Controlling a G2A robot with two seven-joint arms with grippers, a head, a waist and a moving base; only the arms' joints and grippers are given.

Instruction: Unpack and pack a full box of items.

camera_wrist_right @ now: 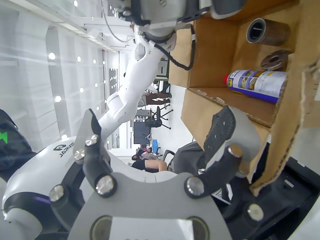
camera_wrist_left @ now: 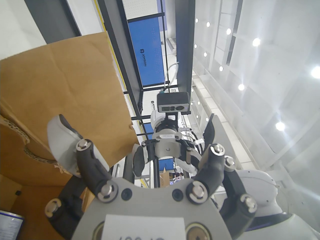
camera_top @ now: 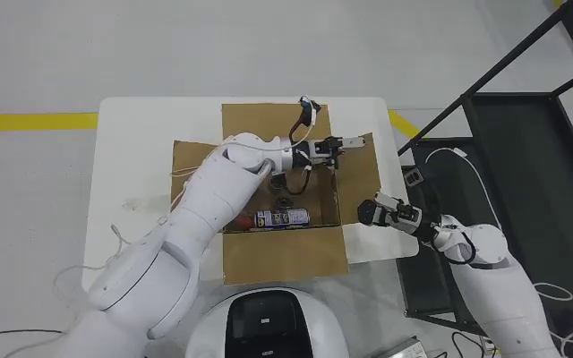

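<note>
The left pincer (camera_wrist_left: pixel 136 128) is released, fingers spread with nothing between them; it hangs at the right-hand edge of the open box (camera_top: pixel 282 255), one finger just beside an upright flap. The right pincer (camera_wrist_right: pixel 157 118) is also released and empty; it sits low outside that same side, facing in past the torn flap edge.

By my reading the unpacking half is in hand: goods lie in the box and neither arm carries anything. The spray can (camera_wrist_right: pixel 257 83) lies on its side on the box floor, against the wall nearest the robot; its long axis runs along that wall, across the robot's front, and its red cap points toward the robot's left. Deeper in, a metal cylinder (camera_wrist_right: pixel 268 34) stands upright; a flange (camera_wrist_right: pixel 275 59) sits between it and the can, though I cannot tell whether they touch.

The next move, I judge, calls for one pincer to drop inside the walls and turn so its fingers close across the can's round body — not along its length; the near wall leaves little room, and a finger could catch the cardboard.
</note>
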